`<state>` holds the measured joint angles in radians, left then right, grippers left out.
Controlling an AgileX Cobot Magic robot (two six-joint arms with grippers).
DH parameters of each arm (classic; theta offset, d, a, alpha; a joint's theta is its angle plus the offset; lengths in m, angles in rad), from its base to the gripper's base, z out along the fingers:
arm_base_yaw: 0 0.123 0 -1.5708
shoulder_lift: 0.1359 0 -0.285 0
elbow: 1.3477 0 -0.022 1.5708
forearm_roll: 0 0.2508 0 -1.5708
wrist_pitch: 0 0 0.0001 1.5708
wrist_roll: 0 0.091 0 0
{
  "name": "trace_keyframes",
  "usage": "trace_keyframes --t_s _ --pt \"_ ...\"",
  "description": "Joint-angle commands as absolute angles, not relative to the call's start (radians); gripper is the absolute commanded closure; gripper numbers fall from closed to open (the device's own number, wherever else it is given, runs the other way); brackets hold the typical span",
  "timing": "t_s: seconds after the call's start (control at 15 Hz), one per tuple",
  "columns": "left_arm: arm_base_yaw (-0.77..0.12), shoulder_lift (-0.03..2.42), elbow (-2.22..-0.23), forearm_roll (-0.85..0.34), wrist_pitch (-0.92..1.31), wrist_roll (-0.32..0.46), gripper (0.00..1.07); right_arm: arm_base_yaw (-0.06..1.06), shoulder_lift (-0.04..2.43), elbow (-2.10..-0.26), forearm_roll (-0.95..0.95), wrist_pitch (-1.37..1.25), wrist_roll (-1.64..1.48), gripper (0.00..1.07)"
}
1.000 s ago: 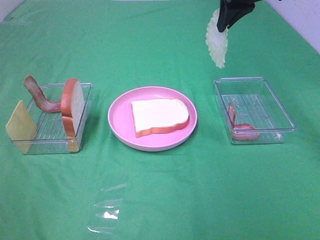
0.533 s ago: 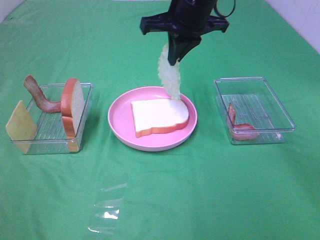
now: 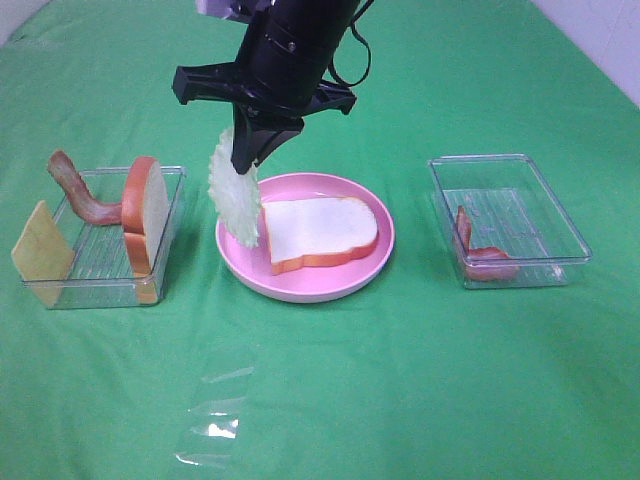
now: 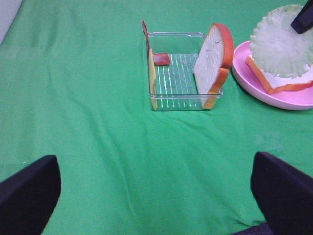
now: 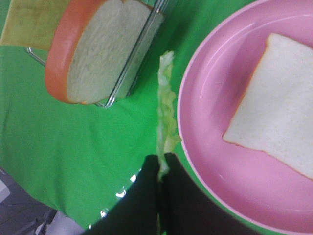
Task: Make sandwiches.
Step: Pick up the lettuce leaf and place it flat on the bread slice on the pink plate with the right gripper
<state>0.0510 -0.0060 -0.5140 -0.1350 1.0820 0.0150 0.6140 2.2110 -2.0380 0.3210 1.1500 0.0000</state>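
A white bread slice (image 3: 318, 232) with orange-brown crust lies flat on the round pink plate (image 3: 240, 250). My right gripper (image 3: 250, 153) is shut on a pale green ruffled lettuce leaf (image 3: 235, 197) that hangs over the plate's left rim, its lower edge beside the slice. In the right wrist view the lettuce (image 5: 167, 117) hangs edge-on from the shut fingers (image 5: 146, 181). A second bread slice (image 3: 146, 213) stands upright in the left clear tray (image 3: 170, 172) with a bacon strip (image 3: 78, 189) and a yellow cheese square (image 3: 42, 243). My left gripper (image 4: 156, 196) is open, well back from that tray (image 4: 175, 35).
A clear tray (image 3: 545, 260) at the right holds a bacon strip (image 3: 480, 252). A clear plastic scrap (image 3: 212, 418) lies on the green cloth near the front. The left wrist view also shows the plate (image 4: 274, 98) and lettuce (image 4: 279, 41).
My right arm has swung left from above the right tray, across the plate, carrying the lettuce down to the plate's left rim. The left arm has not moved.
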Motion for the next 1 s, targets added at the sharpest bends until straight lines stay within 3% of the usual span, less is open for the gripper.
trace_keyframes --t_s 0.07,0.33,0.8,1.0 --pt "0.050 -0.011 -0.515 -0.141 1.077 0.016 0.09 0.611 2.215 -2.039 0.303 1.132 -0.027 1.07" --pt "0.050 -0.011 -0.515 -0.141 1.077 0.016 0.09 0.609 2.271 -2.039 0.234 1.114 -0.020 1.07" --pt "0.050 -0.011 -0.515 -0.141 1.077 0.017 0.09 0.477 2.357 -2.039 0.204 1.126 0.000 1.07" --pt "0.050 -0.011 -0.515 -0.141 1.077 0.017 0.09 0.472 2.363 -2.039 0.204 1.145 0.000 1.07"
